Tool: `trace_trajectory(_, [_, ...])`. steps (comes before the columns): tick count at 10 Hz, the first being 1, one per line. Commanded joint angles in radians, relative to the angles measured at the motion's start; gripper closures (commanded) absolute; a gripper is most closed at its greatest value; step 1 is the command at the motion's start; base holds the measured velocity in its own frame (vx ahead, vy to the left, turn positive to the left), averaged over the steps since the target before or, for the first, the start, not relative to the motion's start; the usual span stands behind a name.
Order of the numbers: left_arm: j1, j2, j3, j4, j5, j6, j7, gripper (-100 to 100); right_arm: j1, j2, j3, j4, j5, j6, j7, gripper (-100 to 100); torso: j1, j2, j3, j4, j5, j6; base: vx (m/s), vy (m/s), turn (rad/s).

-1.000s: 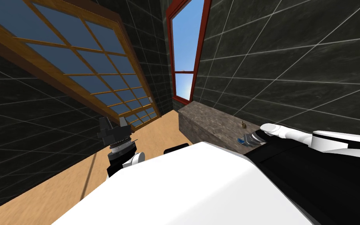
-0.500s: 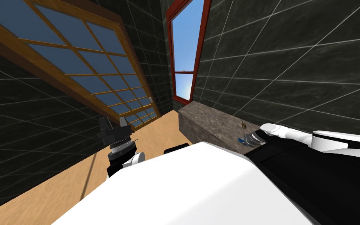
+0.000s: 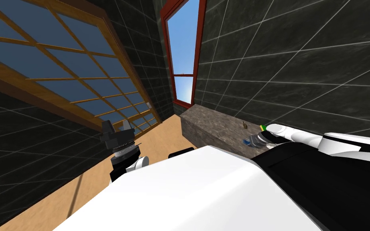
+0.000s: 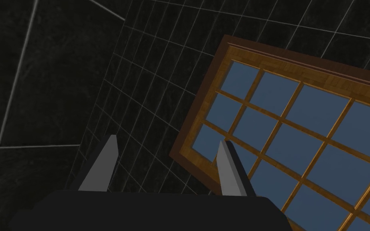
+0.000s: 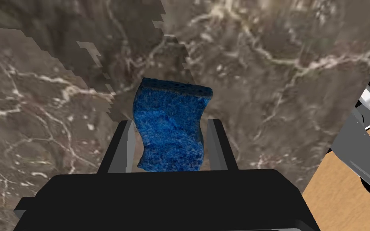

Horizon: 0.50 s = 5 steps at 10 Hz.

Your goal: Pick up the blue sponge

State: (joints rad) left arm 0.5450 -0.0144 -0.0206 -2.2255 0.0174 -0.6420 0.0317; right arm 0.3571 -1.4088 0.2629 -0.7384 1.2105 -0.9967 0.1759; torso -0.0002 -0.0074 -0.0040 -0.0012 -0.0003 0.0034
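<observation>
The blue sponge (image 5: 172, 104) stands on edge between the fingers of my right gripper (image 5: 171, 121), which press its two sides so that its middle is pinched in. Behind it is the brown marbled counter top (image 5: 284, 68). In the head view my right gripper (image 3: 249, 142) is low over the near end of the counter (image 3: 212, 124), with a bit of the blue sponge (image 3: 245, 141) showing at its tip. My left gripper (image 3: 118, 129) is held up on the left, away from the counter, and my left gripper (image 4: 167, 139) stands open with nothing in it.
A small brown object (image 3: 244, 125) sits on the counter beyond the right hand, and a green and yellow thing (image 3: 263, 127) lies by the right wrist. Dark tiled walls run close behind the counter. Wooden floor (image 3: 160, 138) lies left of the counter.
The head view has shifted, so I have moved a little. The green and yellow thing by the right wrist now shows. My left arm keeps its pose, but my right arm has shifted a little.
</observation>
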Motion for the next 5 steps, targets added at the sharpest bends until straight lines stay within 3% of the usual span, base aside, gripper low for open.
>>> trace_trajectory(1, [0.000, 0.000, 0.000, 0.000, 0.000, 0.000, 0.000, 0, -0.012, 0.002, -0.027, 0.002, 0.034, -0.022, 0.015, 100, 0.000, 0.000, 0.000, 0.000, 0.000, 0.000, 0.089, 0.013, -0.159])
trace_trajectory(4, [0.000, 0.000, 0.000, 0.000, 0.000, 0.000, 0.000, 0, -0.029, 0.005, -0.076, 0.002, 0.094, -0.059, 0.037, 100, 0.001, 0.001, 0.000, 0.000, 0.000, -0.001, 0.077, 0.020, -0.162])
trace_trajectory(5, [0.000, 0.000, 0.000, 0.000, 0.000, 0.000, 0.000, 0, -0.032, 0.006, -0.064, 0.010, 0.082, -0.053, 0.035, 100, 0.001, 0.002, 0.001, 0.000, 0.000, 0.000, 0.029, 0.012, -0.038])
